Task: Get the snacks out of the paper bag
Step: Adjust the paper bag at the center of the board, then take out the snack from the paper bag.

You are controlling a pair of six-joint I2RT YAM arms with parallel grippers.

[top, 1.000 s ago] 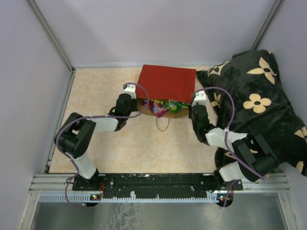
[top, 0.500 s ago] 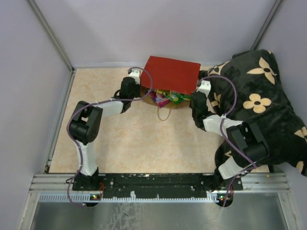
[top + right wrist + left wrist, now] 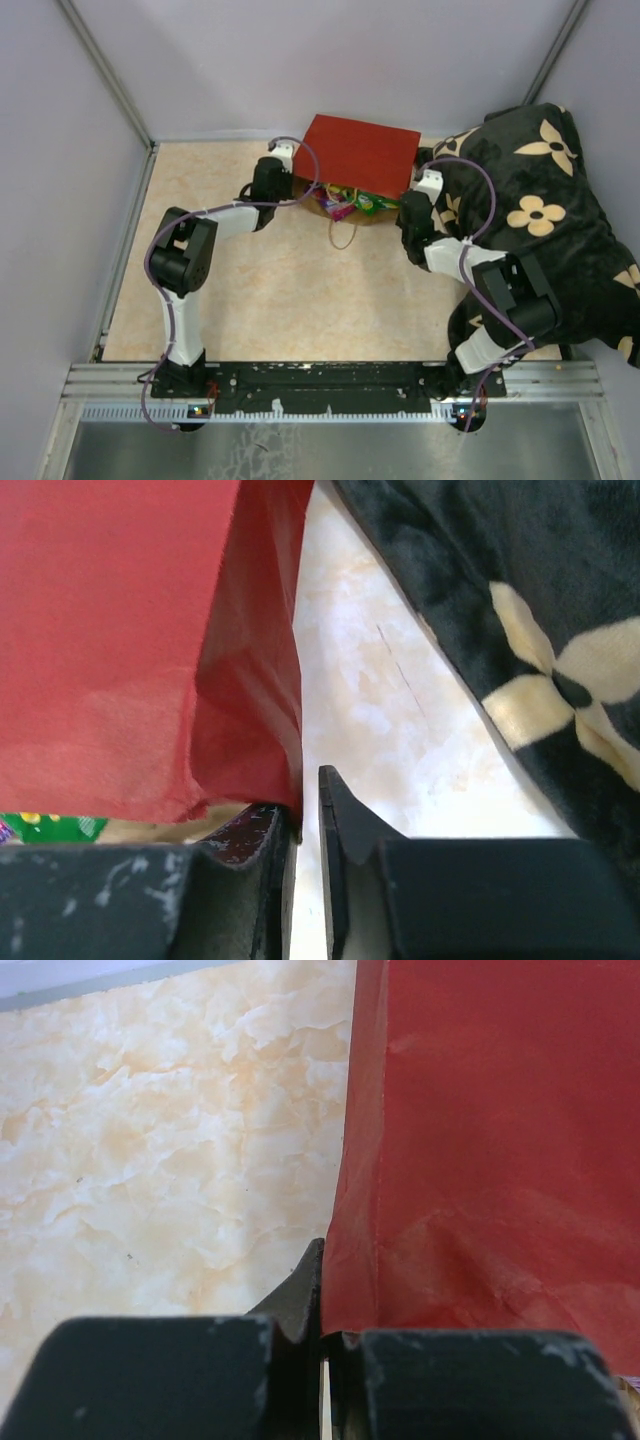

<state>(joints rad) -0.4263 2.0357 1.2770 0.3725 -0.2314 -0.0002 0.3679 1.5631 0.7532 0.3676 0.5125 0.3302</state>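
**Red paper bag flanked at both mouth corners, snacks inside**

- Counter (image 3: 250, 290): marbled beige; it carries everything listed.
- Cushion (image 3: 530, 215): black with cream flowers, on the right, just beside the bag.
- Paper bag (image 3: 355, 152): plain red, at far centre, mouth facing near. We find no writing on it.
- Left claw (image 3: 322, 1350): pressed together on the bag's left edge. We judge this steadies the mouth.
- Right claw (image 3: 305, 825): only a slit shows at the bag's right edge. We cannot tell whether it pinches paper.
- Snacks (image 3: 350, 203): bright packets in the mouth, none out. Their print is too small to read.
- Twine handle (image 3: 340, 237): looped on the counter, on the near side.
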